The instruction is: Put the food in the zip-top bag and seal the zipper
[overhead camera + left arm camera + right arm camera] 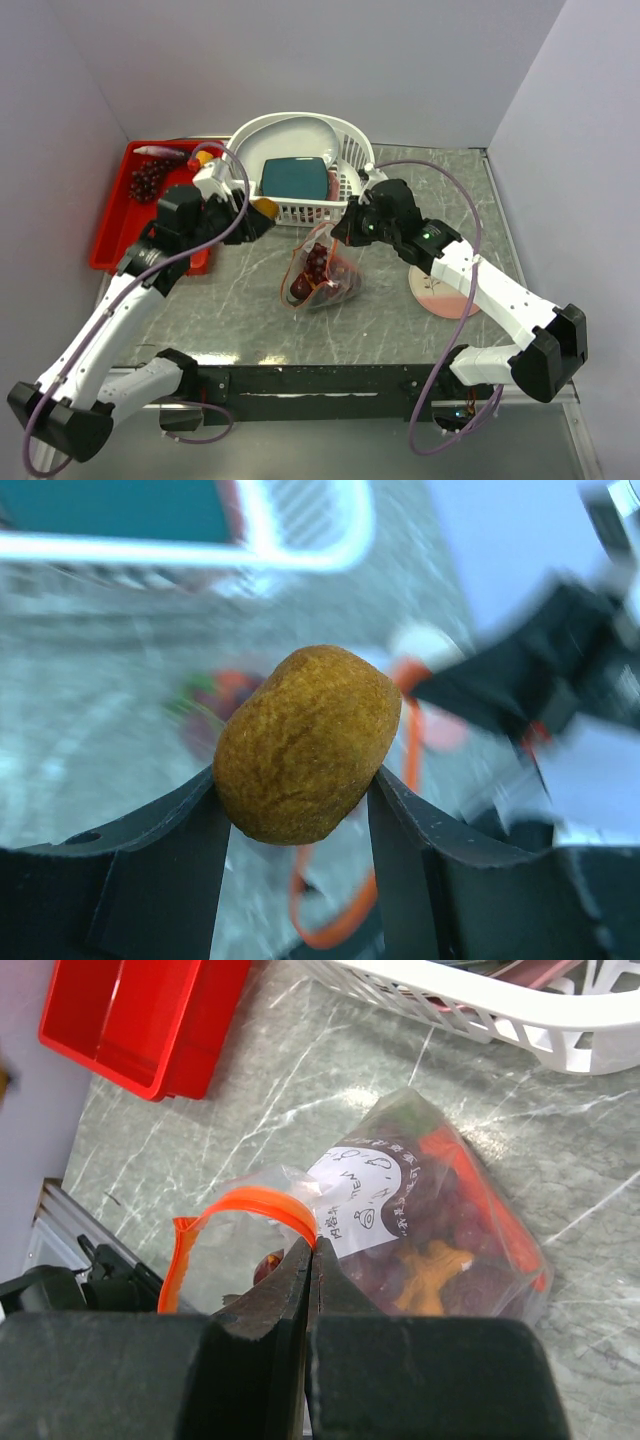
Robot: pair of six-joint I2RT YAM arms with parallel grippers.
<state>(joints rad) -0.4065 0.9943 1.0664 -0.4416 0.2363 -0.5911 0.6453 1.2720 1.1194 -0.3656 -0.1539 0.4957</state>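
Observation:
The clear zip-top bag (320, 275) lies on the table's middle, holding dark purple grapes and an orange piece (430, 1272). My right gripper (338, 236) is shut on the red-orange zipper (240, 1208) at the bag's mouth (313, 1246) and holds it up and open. My left gripper (262, 210) is shut on a yellow fruit (305, 745), held in the air left of the bag and in front of the basket. The zipper loop shows blurred below the fruit (345, 920). A grape bunch (147, 180) and a purple eggplant (160, 152) lie in the red tray (112, 235).
A white slotted basket (345, 160) with a teal dish (295, 178) stands at the back, just behind both grippers. A round pink-and-cream plate (440, 292) lies right of the bag under the right arm. The red tray's corner shows in the right wrist view (140, 1020).

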